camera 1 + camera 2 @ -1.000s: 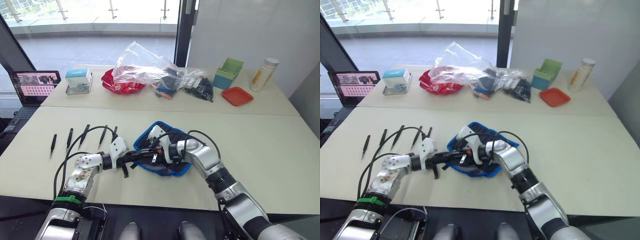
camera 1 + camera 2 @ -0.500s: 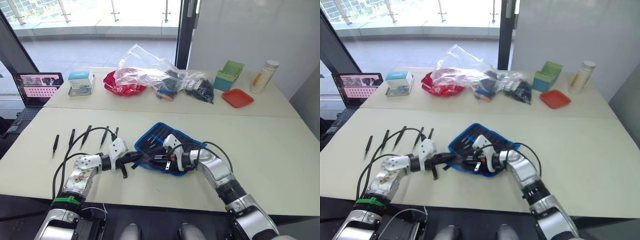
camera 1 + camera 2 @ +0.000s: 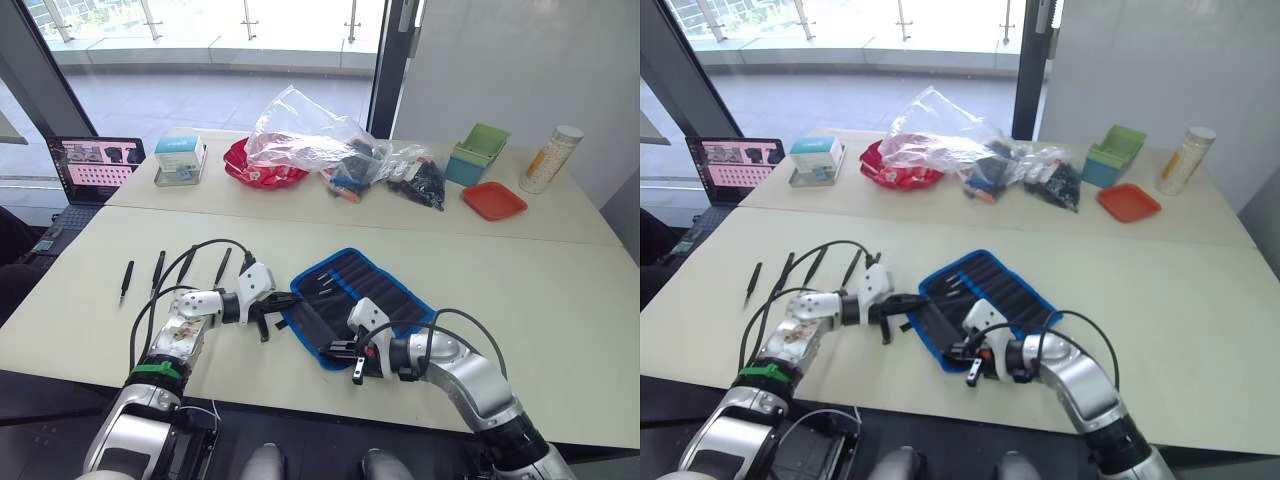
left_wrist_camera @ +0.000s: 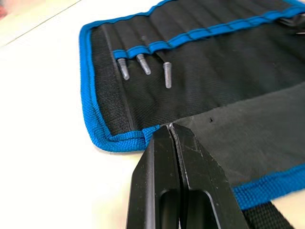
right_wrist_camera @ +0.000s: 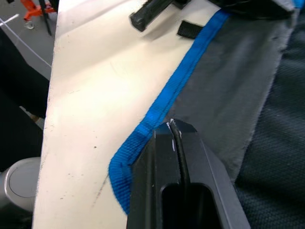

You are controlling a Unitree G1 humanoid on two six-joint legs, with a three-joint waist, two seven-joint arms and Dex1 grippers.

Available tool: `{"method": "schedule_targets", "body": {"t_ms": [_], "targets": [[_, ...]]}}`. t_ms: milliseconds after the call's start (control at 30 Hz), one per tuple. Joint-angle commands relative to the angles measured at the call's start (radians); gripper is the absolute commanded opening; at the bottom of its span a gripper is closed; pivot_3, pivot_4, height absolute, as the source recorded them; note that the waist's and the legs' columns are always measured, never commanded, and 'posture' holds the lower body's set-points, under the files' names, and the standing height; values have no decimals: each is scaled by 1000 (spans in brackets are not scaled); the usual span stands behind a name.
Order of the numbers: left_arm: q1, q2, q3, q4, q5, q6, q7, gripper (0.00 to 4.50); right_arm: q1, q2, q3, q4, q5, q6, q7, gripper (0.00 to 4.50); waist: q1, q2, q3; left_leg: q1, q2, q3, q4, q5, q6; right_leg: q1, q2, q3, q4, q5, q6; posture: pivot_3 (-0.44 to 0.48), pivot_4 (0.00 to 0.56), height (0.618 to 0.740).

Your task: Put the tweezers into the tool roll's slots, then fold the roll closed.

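On the counter, the tool roll is now spread flat, having been bunched up a second ago. Its near-left corner is pinched by the left pincer, its near edge by the right pincer, both pressed together on fabric. Three silvery tips are seen in the slots just beyond the left pincer. Five tweezers lie loose farther left, so loading probably remains.
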Motion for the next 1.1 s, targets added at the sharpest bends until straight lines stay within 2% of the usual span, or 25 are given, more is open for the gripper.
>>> {"method": "schedule_targets", "body": {"t_ms": [33, 233, 333, 433, 533, 600, 733, 800, 833, 933, 1000, 1100], "targets": [[-36, -12, -8, 72, 35, -38, 1, 0, 52, 2, 65, -3, 14, 92, -28, 14, -1, 0, 0, 0, 0, 0, 0, 0, 0, 0, 0, 0, 0, 0, 0, 0, 150, 723], [-101, 19, 8, 200, 53, -109, -24, 0, 46, -23, 54, -69, 37, 78, -22, 14, -3, 0, 0, 0, 0, -1, 0, 0, 0, 0, 0, -1, 0, 0, 0, 0, 150, 723], [-105, 20, 39, 190, -1, -108, -78, 0, 20, -22, 35, -89, 41, 49, -34, 14, -7, -3, 2, -1, 0, -1, 0, 0, 0, -1, 1, -1, 0, 0, 0, 0, 150, 723], [-86, 18, 97, 77, -120, 4, -166, 0, -23, -6, -16, -115, 70, 44, -53, 14, -16, -6, 5, -4, 1, -1, 0, 0, 0, -4, 1, -1, 0, 0, 0, 0, 150, 723], [-23, 69, 151, -129, -223, 183, -197, 0, -90, 25, -109, -171, 139, 87, -88, 14, -28, -11, 9, -13, 0, -2, 2, 1, -1, -13, 0, -2, 4, 0, -1, 0, 150, 723], [32, 109, 192, -260, -277, 294, -172, 0, -113, 39, -168, -215, 195, 129, -111, 14, -33, -11, 10, -19, 1, -3, 3, 1, -2, -19, 0, -1, 8, 0, -1, 0, 150, 723], [169, 196, 315, -473, -370, 467, -80, 0, -118, 20, -302, -306, 308, 245, -160, 14, -33, -11, 11, -19, 2, -4, 1, 1, -2, -20, 1, -3, 8, 0, -1, 0, 150, 723], [261, 245, 412, -519, -391, 494, -27, 0, -82, -29, -366, -342, 328, 264, -173, 548, -28, -10, 11, -19, 2, -4, 1, 1, -2, -20, 1, -2, 8, 0, -1, 0, 150, 723], [302, 261, 457, -528, -394, 491, -5, 410, -58, -51, -392, -354, 336, 265, -176, 920, -27, -10, 11, -18, 1, -4, 1, 1, -2, -20, 0, -2, 8, 0, -1, 0, 150, 723], [446, 315, 621, -527, -404, 490, 63, 1070, 53, -106, -493, -347, 327, 193, -172, 1797, -26, -11, 12, -18, 1, -4, 1, 1, -2, -19, 0, -2, 7, 0, -1, 0, 150, 723], [549, 337, 716, -546, -416, 498, 90, 1763, 132, -122, -572, -308, 323, 116, -157, 2494, -25, -12, 12, -18, 2, -3, 1, 1, -2, -20, 0, -2, 6, 0, -1, 0, 150, 723], [649, 337, 796, -586, -431, 508, 117, 2808, 215, -150, -626, -262, 309, 19, -124, 3572, -21, -11, 13, -17, 1, -3, 1, 1, -2, -19, -1, -2, 6, 0, -1, 0, 150, 723]]}}
